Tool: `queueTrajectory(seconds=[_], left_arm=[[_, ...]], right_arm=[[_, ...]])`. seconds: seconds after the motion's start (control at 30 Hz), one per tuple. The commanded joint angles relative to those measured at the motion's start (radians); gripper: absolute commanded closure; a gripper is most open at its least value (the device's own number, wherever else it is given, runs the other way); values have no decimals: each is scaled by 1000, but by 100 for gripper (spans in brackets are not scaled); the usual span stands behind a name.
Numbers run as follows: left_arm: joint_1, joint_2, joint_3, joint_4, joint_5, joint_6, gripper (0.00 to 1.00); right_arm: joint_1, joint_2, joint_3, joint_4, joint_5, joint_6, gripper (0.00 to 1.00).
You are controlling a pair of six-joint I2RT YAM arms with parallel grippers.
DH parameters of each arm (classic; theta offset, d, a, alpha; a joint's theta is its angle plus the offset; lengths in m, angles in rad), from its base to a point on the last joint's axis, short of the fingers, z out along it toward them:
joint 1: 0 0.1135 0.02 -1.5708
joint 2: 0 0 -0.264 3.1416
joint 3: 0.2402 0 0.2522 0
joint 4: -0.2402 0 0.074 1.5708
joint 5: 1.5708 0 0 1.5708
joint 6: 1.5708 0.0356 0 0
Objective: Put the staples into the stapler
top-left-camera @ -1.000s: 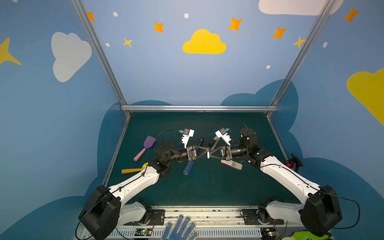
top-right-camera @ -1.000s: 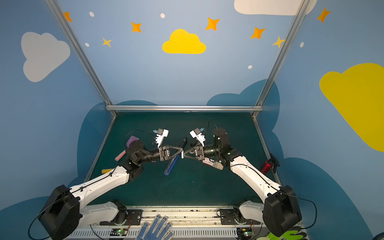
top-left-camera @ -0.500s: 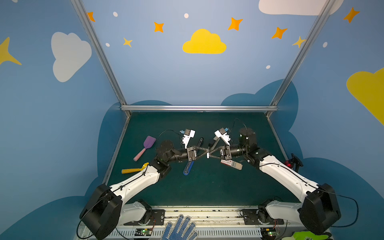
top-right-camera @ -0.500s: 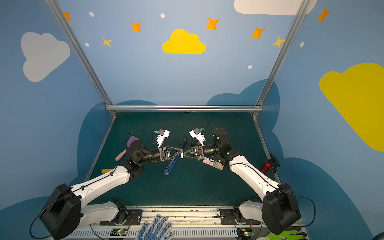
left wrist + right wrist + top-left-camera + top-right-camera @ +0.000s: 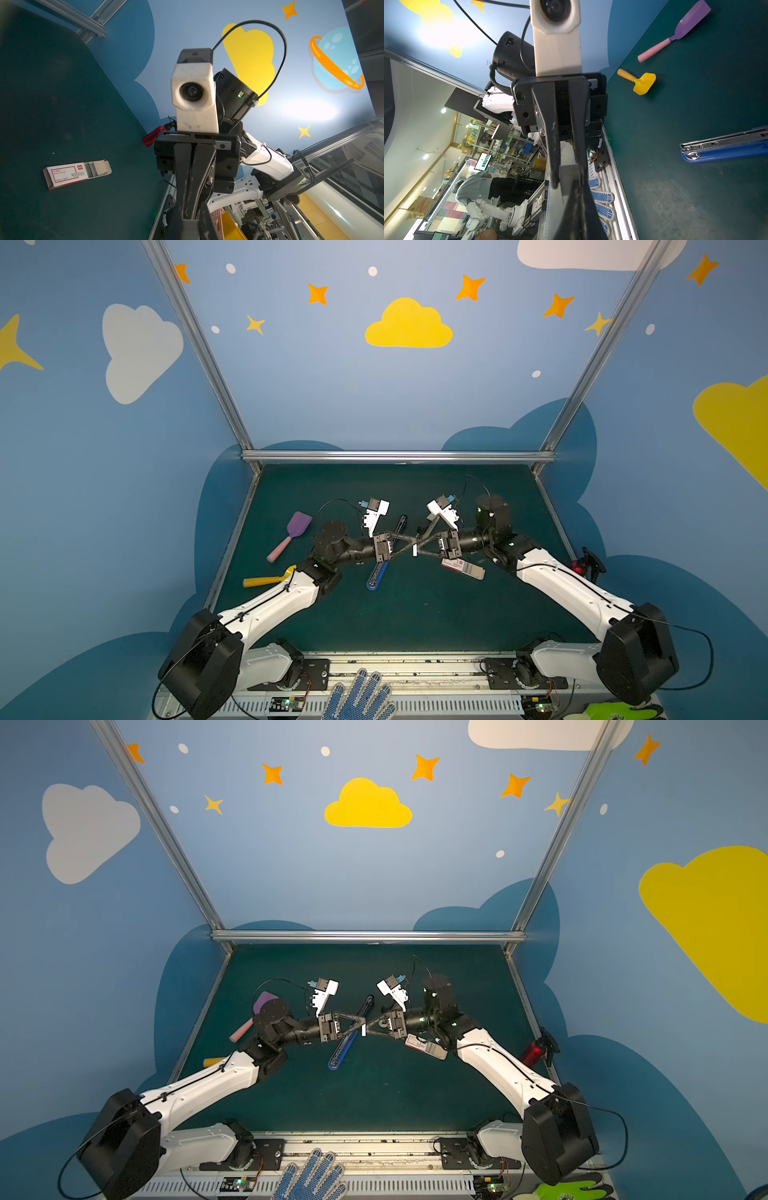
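1. Top views both show the left gripper and the right gripper meeting tip to tip in the air above the centre of the dark green mat. A short grey metal strip of staples sits between them.
2. Seen from the right wrist view, the left jaws stand narrow against the strip's two sides. The right jaws are fully closed, and their tips appear to pinch its end.
3. Directly below, at the mat's centre, lies the blue-based stapler with a bare metal channel, opened out flat.
4. The flat white cardboard box with a red border rests on the mat's right half, between centre and right edge. Its beige tray is slid out and shows more grey strips.
5. Progress, as judged: the box and stapler are open and one strip is lifted. Seating it in the channel and shutting the stapler appear to be left.
6. The box print reads "订书钉" and seemingly "24/6"; the red logo patch is too small to read.
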Motion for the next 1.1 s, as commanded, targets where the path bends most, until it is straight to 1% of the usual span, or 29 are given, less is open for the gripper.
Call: queueTrajectory(seconds=[0.0, 0.03, 0.2, 0.3, 0.4, 0.57, 0.63, 0.8, 0.93, 1.0, 1.07], left_arm=[[-2, -23, 32, -37, 8, 40, 90], [-1, -25, 33, -48, 5, 44, 90], [5, -44, 42, -146, -25, 94, 90], [9, -56, 53, -221, -54, 136, 90], [17, -68, 83, -377, -111, 213, 90], [22, -64, 154, -637, -243, 363, 88], [23, -53, 176, -707, -296, 409, 87], [23, 18, 240, -844, -435, 518, 88], [23, 103, 286, -895, -513, 565, 88], [24, 157, 324, -922, -539, 593, 88], [24, 211, 366, -958, -566, 630, 86]], right_arm=[[-10, 11, 37, -28, 24, -19, 94], [-14, 9, 36, -33, 30, -19, 90], [-45, -19, 23, -71, 55, -35, 81], [-68, -43, 20, -117, 78, -63, 80], [-84, -71, 28, -213, 130, -120, 79], [-94, -112, 19, -320, 210, -191, 79], [-92, -127, 2, -335, 242, -211, 79], [-89, -162, -67, -317, 273, -230, 79], [-86, -176, -106, -310, 297, -241, 79], [-82, -182, -116, -322, 329, -256, 79], [-78, -184, -123, -336, 353, -270, 79]])
